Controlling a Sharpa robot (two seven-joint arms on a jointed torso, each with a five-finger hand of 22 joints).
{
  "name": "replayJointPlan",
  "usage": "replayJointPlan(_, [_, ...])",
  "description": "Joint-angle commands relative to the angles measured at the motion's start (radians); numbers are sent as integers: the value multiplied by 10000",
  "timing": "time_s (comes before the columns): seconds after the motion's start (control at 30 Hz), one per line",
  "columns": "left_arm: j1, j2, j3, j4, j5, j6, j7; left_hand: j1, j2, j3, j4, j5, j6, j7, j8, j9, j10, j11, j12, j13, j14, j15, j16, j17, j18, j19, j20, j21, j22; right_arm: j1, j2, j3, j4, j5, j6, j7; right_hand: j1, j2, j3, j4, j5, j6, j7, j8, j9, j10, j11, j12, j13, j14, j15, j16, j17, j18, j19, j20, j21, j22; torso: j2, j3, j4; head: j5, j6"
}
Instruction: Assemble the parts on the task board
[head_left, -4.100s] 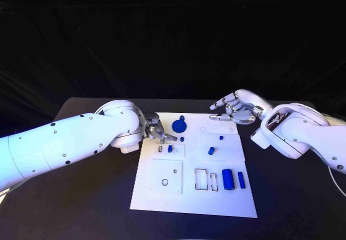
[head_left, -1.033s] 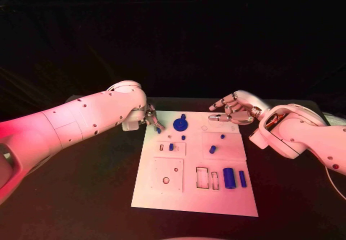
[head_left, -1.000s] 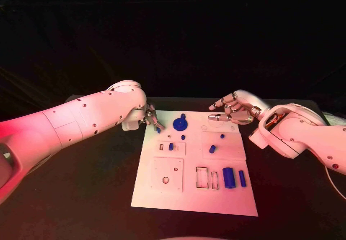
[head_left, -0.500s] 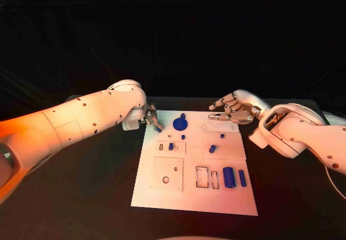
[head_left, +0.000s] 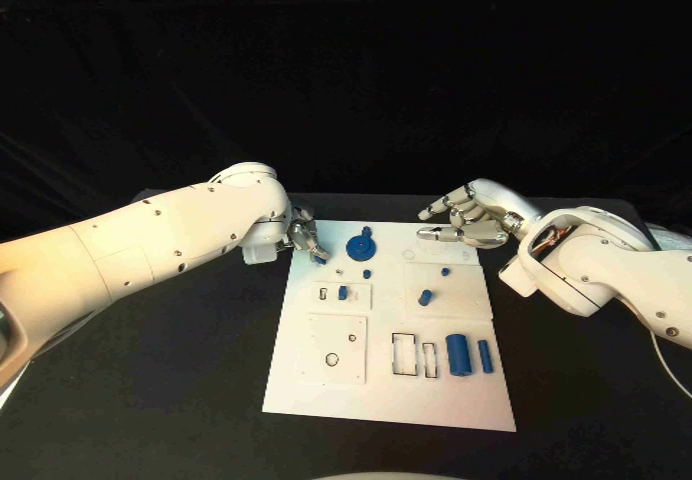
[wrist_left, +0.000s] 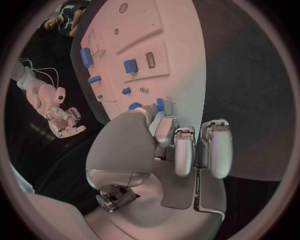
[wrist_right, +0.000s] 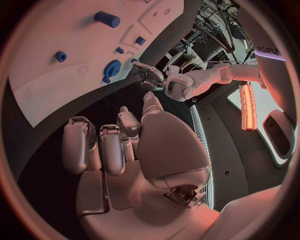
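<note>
The white task board (head_left: 329, 400) lies in the middle of the table. My left hand (head_left: 304, 240) is at the board's far left corner and pinches a small blue part (head_left: 316, 258) between thumb and finger; the left wrist view shows this part (wrist_left: 160, 104) at the fingertips over the board (wrist_left: 181, 60). A round blue part (head_left: 361, 246) lies just right of that hand. My right hand (head_left: 469, 222) hovers over the far right corner with fingers curled and nothing in it. A blue cylinder (head_left: 456, 355) and a blue bar (head_left: 483, 357) lie near the board's right edge.
More small blue parts sit mid-board: one in a slot (head_left: 342, 293), a peg (head_left: 366, 274) and a tilted piece (head_left: 426, 297). Empty rectangular slots (head_left: 414, 358) and a square plate with round holes are nearer me. Black table (head_left: 173, 400) surrounds the board.
Since four seconds ago my left hand has come down to the board's far left corner. In the last second only my left hand has moved, slightly.
</note>
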Motion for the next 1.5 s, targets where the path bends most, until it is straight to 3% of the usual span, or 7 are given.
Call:
replayJointPlan(0.03, [0, -226, 6, 418, 183, -740, 653, -44, -180, 1408, -1270, 72, 106, -35, 64, 27, 94, 8, -37, -32, 1039, -11, 31, 2629, -79, 740, -15, 4, 2221, -7, -3, 0, 5, 10, 107, 86, 11, 76, -73, -6, 58, 85, 5, -3, 11, -22, -28, 35, 9, 655, -84, -43, 1006, 85, -67, 8, -47, -11, -8, 6, 4, 3, 13])
replayJointPlan(0.23, [-22, -811, -1, 1370, 293, -1252, 893, -241, -471, 1818, -1437, 428, 245, -54, 68, 52, 193, -12, 20, 24, 1039, -23, 31, 2629, -93, 768, -33, 45, 2264, -10, -14, -1, -3, 18, 111, 86, 11, 76, -73, -6, 58, 85, 5, -3, 11, -22, -28, 35, 9, 655, -84, -43, 1006, 85, -67, 8, -47, -11, 6, -1, 20, 17, 12])
replayJointPlan(0.53, [-309, -1633, -36, 2566, 393, -1486, 1039, -339, -648, 1963, -1536, 603, 357, -77, 39, 39, 264, -28, 65, 71, 1039, -30, 31, 2629, -107, 797, -40, 92, 2307, -21, -30, -4, -25, 33, 117, 83, 11, 76, -73, -6, 58, 85, 5, -3, 11, -22, -28, 35, 9, 655, -84, -43, 1006, 85, -67, 8, -47, -11, -8, -11, 29, 57, -21])
replayJointPlan(0.77, [-365, -1770, -148, 2760, 177, -1146, 858, -377, -736, 2029, -1593, 681, 444, -90, -2, 10, 306, -40, 91, 103, 1039, -34, 31, 2629, -114, 810, -43, 113, 2327, -33, -22, -8, -32, 40, 122, 87, 11, 76, -73, -6, 58, 85, 5, -3, 11, -22, -28, 35, 9, 655, -84, -43, 1006, 85, -67, 8, -47, -11, 2, -8, -10, 107, -28])
replayJointPlan(0.93, [-418, -1759, -236, 2812, 128, -1201, 643, -417, -772, 2076, -1618, 760, 504, -97, -39, -13, 331, -46, 100, 117, 1039, -38, 31, 2629, -115, 811, -46, 115, 2330, -39, -25, -9, -29, 41, 123, 85, 11, 76, -73, -6, 58, 85, 5, -3, 11, -22, -28, 35, 9, 655, -84, -43, 1006, 85, -67, 8, -47, -11, 15, -10, -4, 96, -40])
replayJointPlan(1.23, [-508, -1748, -271, 2850, 57, -1191, 374, -444, -787, 2101, -1630, 805, 539, -100, -55, -23, 347, -49, 106, 126, 1039, -41, 31, 2629, -119, 820, -48, 130, 2343, -45, -34, -10, -22, 41, 121, 88, 10, 78, -76, -5, 60, 86, 5, -3, 11, -20, -28, 37, 10, 655, -85, -44, 1006, 84, -66, 8, -47, -11, 9, 3, -1, 101, -74])
replayJointPlan(1.5, [-568, -1713, -276, 2834, -38, -941, 157, -475, -812, 2129, -1650, 866, 580, -105, -74, -34, 354, -54, 82, 103, 1039, -45, 31, 2629, -123, 826, -50, 139, 2352, -46, -40, -10, -16, 41, 113, 96, 5, 95, -95, 2, 74, 93, 3, -1, 14, -9, -30, 55, 15, 656, -87, -49, 1004, 83, -61, 6, -49, -9, 13, -9, 4, 104, -94])
